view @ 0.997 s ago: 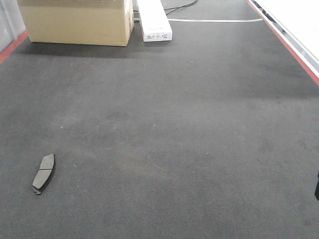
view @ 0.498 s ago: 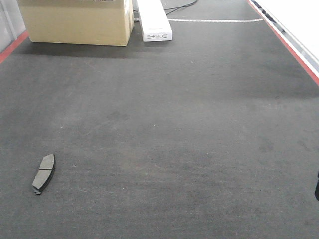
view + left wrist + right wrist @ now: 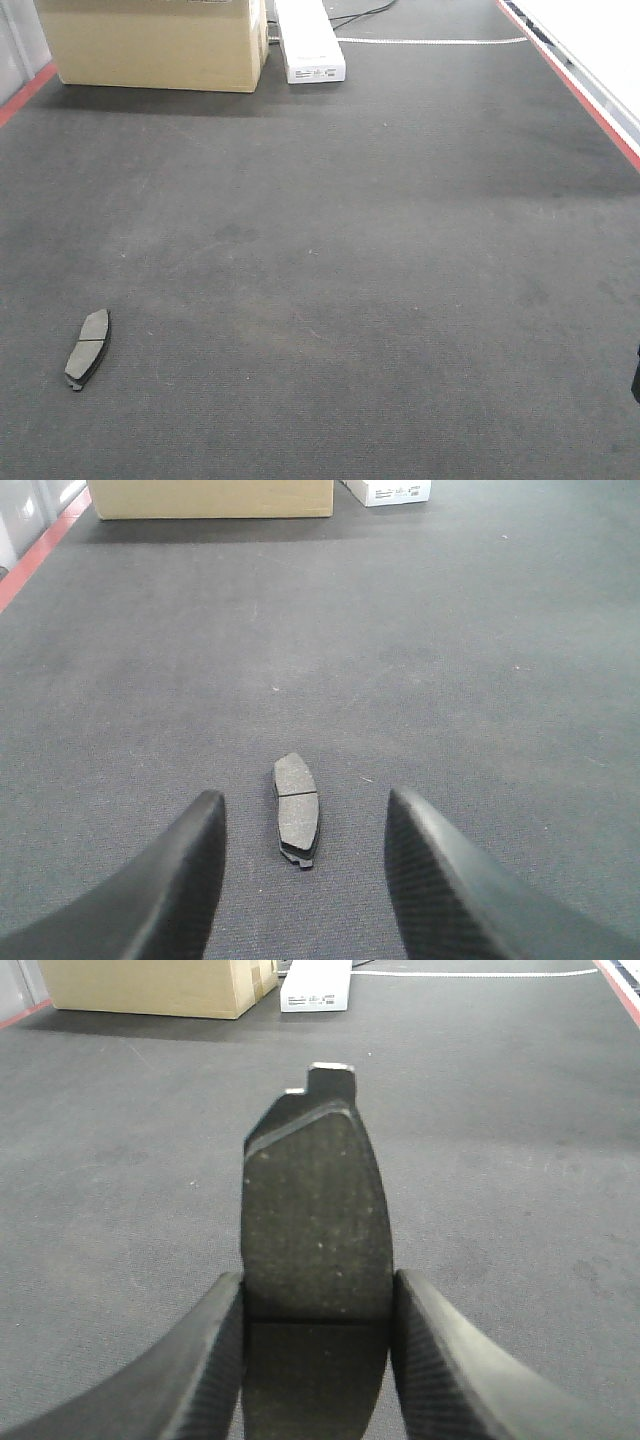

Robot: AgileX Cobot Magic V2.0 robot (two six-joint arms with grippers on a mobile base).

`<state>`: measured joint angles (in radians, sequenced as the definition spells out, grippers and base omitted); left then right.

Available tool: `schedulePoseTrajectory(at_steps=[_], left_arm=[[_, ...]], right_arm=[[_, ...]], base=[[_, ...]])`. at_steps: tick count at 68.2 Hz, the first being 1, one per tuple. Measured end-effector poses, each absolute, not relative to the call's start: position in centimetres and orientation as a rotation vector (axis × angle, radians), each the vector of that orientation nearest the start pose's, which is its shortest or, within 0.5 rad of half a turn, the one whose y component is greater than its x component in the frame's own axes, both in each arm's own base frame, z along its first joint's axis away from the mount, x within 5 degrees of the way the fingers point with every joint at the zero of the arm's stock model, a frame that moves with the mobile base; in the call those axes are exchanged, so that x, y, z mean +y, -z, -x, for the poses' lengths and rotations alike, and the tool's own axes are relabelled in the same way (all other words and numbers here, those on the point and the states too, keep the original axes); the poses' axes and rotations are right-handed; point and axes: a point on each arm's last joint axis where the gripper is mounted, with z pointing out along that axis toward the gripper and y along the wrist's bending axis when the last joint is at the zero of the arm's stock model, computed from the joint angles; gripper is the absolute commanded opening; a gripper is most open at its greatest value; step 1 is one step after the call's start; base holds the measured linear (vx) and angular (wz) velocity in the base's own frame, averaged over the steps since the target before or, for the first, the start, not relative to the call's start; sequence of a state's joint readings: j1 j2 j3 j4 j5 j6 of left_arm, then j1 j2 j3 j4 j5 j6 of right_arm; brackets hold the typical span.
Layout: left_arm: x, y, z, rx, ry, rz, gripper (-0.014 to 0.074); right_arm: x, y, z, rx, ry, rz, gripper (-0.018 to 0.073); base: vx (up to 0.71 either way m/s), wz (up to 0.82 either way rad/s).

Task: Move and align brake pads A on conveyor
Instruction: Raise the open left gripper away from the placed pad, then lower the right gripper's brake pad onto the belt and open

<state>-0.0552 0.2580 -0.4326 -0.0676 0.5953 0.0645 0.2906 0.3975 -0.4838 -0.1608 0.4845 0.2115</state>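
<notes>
Loose brake pad: flat on the conveyor, near-left part of the belt in the front view. Dark grey, curved, crossed by a centre groove; darker backing plate showing as a small tab at the near end. Long axis roughly along the belt, slightly tilted.

Left gripper: spread wide, grasping nothing. Hovering over the belt with the loose brake pad in line between the two fingers, touched by neither.

Right gripper: clenched on held brake pad, one finger pressed against each long edge. Friction face toward the wrist camera, speckled dark grey, groove running across near the fingers, pale metal tab at the far end. Hides the belt directly ahead.

Far end of belt: cardboard box, white carton just beside it on the right, black cable behind, pale strip across the belt. All well apart from the loose brake pad. Red stripes along both belt edges.

Dark sliver at the front view's right edge: cannot tell what.
</notes>
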Motion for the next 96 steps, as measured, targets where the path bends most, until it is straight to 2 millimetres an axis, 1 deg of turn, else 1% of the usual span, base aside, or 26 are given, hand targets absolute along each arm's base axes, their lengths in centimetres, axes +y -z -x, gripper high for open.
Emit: schedulePoseTrajectory(at_steps=[11,18,23,27,32,38,47,56,57,58,61,62,68,69,70,74,81,83,88,96], left_arm=[[-0.7,-28.9,-5.9,1.902,0.068,-0.086,0.0363],[-0.7,-28.9,-5.9,1.902,0.068,-0.086,0.0363],[-0.7,-28.9,-5.9,1.902,0.068,-0.086,0.0363],[-0.7,-28.9,-5.9,1.902,0.068,-0.086,0.0363],[-0.7,-28.9,-5.9,1.902,0.068,-0.086,0.0363],[-0.7,-28.9,-5.9,1.902,0.068,-0.086,0.0363],[-0.7,-28.9,-5.9,1.902,0.068,-0.086,0.0363],[-0.7,-28.9,-5.9,1.902,0.068,-0.086,0.0363],[-0.7,-28.9,-5.9,1.902,0.068,-0.086,0.0363],[-0.7,-28.9,-5.9,1.902,0.068,-0.086,0.0363],[-0.7,-28.9,-5.9,1.902,0.068,-0.086,0.0363],[-0.7,-28.9,-5.9,1.902,0.068,-0.086,0.0363],[-0.7,-28.9,-5.9,1.902,0.068,-0.086,0.0363],[-0.7,-28.9,-5.9,1.902,0.068,-0.086,0.0363],[-0.7,-28.9,-5.9,1.902,0.068,-0.086,0.0363],[-0.7,-28.9,-5.9,1.902,0.068,-0.086,0.0363],[-0.7,-28.9,-5.9,1.902,0.068,-0.086,0.0363],[-0.7,-28.9,-5.9,1.902,0.068,-0.086,0.0363],[-0.7,-28.9,-5.9,1.902,0.068,-0.086,0.0363],[-0.7,-28.9,-5.9,1.902,0.068,-0.086,0.0363]], right_arm=[[1.8,-30.6,-8.3,1.872,-0.178,0.156,-0.0007],[1.8,-30.6,-8.3,1.876,-0.209,0.132,-0.0007],[2.0,-30.6,-8.6,1.894,-0.223,0.119,-0.0005],[2.2,-30.8,-9.3,1.920,-0.234,0.104,-0.0003],[2.7,-31.4,-10.9,1.965,-0.239,0.088,-0.0003],[3.5,-32.1,-13.6,2.045,-0.228,0.085,-0.0003],[4.8,-31.8,-18.0,2.205,-0.187,0.091,-0.0003],[6.1,-30.1,-22.5,2.361,-0.146,0.100,-0.0003],[6.2,-29.6,-23.1,2.387,-0.139,0.102,-0.0003],[6.3,-29.7,-23.4,2.389,-0.138,0.101,-0.0002],[6.7,-29.0,-24.7,2.430,-0.125,0.106,-0.0001],[6.9,-28.5,-25.3,2.453,-0.118,0.110,-0.0001],[7.6,-26.9,-27.8,2.531,-0.086,0.136,0.0003],[7.8,-26.4,-28.3,2.555,-0.078,0.144,0.0003],[7.8,-26.4,-28.5,2.556,-0.075,0.150,0.0003],[8.3,-24.9,-29.9,2.621,-0.051,0.175,0.0005],[8.8,-23.1,-32.0,2.691,-0.022,0.214,0.0007],[8.9,-22.9,-32.4,2.699,-0.021,0.217,0.0008],[8.7,-21.9,-33.6,2.732,-0.022,0.213,0.0010],[8.1,-20.9,-34.8,2.779,-0.053,0.211,0.0017]], base=[[0.00,0.00],[0.00,0.00],[0.00,0.00],[0.00,0.00],[0.00,0.00],[0.00,0.00],[0.00,0.00],[0.00,0.00],[0.00,0.00],[0.00,0.00],[0.00,0.00],[0.00,0.00],[0.00,0.00],[0.00,0.00],[0.00,0.00],[0.00,0.00],[0.00,0.00],[0.00,0.00],[0.00,0.00],[0.00,0.00]])
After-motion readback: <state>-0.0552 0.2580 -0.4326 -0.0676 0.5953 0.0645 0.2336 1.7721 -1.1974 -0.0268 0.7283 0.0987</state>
